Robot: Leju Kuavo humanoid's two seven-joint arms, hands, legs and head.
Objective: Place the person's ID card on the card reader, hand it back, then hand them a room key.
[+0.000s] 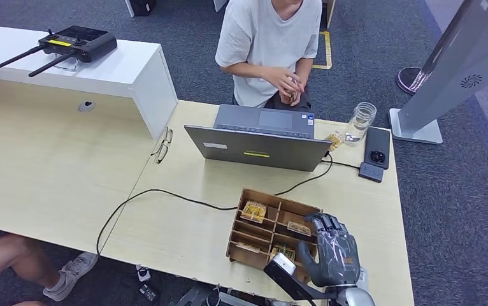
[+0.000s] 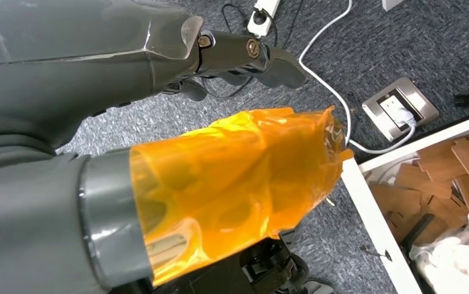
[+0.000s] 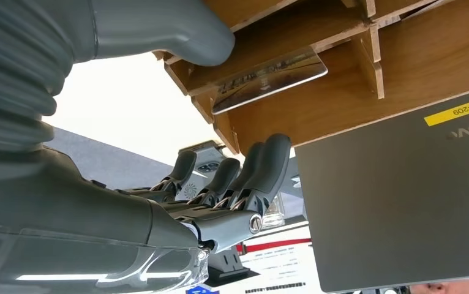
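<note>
Your right hand [image 1: 332,250] hovers over the near right corner of the brown wooden compartment tray [image 1: 249,255], fingers loosely spread and holding nothing, thumb toward the tray. In the right wrist view a glossy printed card [image 3: 269,78] leans tilted in one compartment [image 3: 293,55], just beyond the thumb [image 3: 177,30]; I judge it to be a room key. Lower the hand squarely over that compartment, keep the fingertips [image 3: 273,160] off the thin dividers, and slide the thumb under the card's free edge before closing. The person's hands [image 1: 288,83] wait clasped behind the grey laptop [image 1: 258,147]. Your left hand [image 2: 238,58] hangs toward the floor; I cannot tell whether it is spread or closed.
</note>
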